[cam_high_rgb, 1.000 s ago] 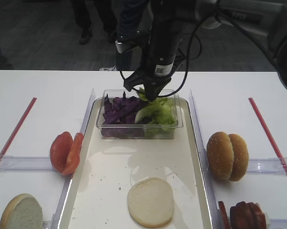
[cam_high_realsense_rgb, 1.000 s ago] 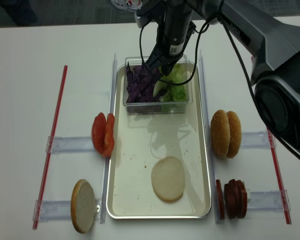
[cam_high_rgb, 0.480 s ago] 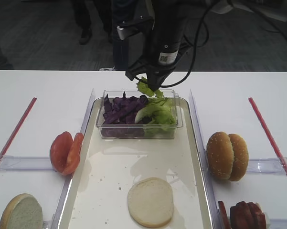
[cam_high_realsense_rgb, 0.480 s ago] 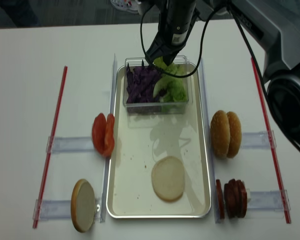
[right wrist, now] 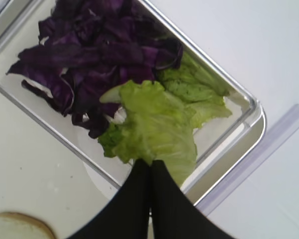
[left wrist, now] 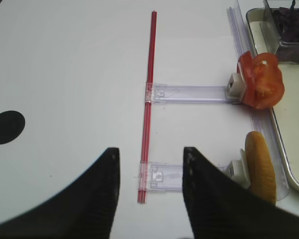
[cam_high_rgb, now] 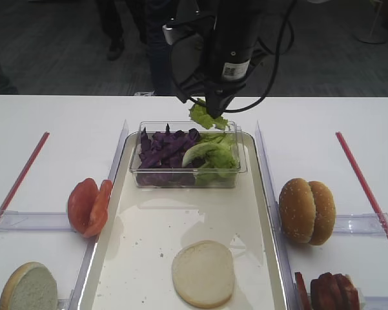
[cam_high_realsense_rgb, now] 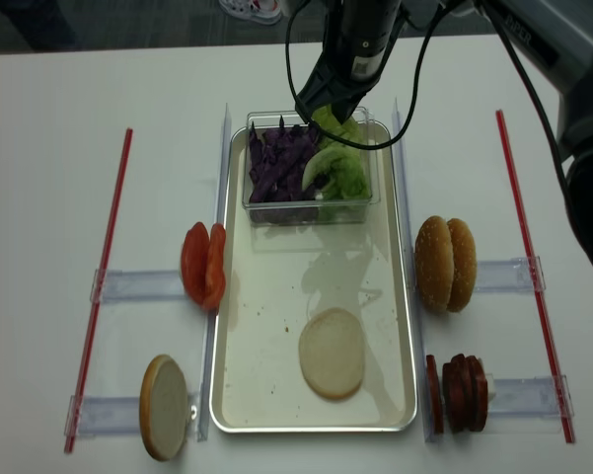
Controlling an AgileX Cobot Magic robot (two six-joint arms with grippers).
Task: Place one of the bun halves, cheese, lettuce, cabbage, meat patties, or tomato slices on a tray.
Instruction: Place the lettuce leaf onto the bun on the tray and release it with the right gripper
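Exterior high view puts the right gripper (cam_high_rgb: 214,111) above the far end of the tray (cam_high_rgb: 148,258), its jaws pinched tight on a ruffled lettuce leaf (cam_high_rgb: 206,117) that hangs clear over the back rim of the clear plastic tub (cam_high_rgb: 184,179); the right wrist view shows the two black fingertips (right wrist: 161,191) pressed together on the leaf's edge, with more lettuce and the purple cabbage (right wrist: 89,59) lying in the tub below. A pale bun half (cam_high_rgb: 203,272) lies cut face up on the tray near its front end. Left of the tray two tomato slices (cam_high_rgb: 89,205) stand on edge in a clear holder, and another bun half (cam_high_rgb: 29,287) stands in the holder nearer the front. Right of the tray two browned bun halves (cam_high_rgb: 307,211) stand together, with the meat patties (cam_high_rgb: 329,292) in front of them. Left wrist view shows the left gripper (left wrist: 150,196) with its jaws standing apart, holding nothing, above the white table (left wrist: 64,64) beside a red strip (left wrist: 148,114)
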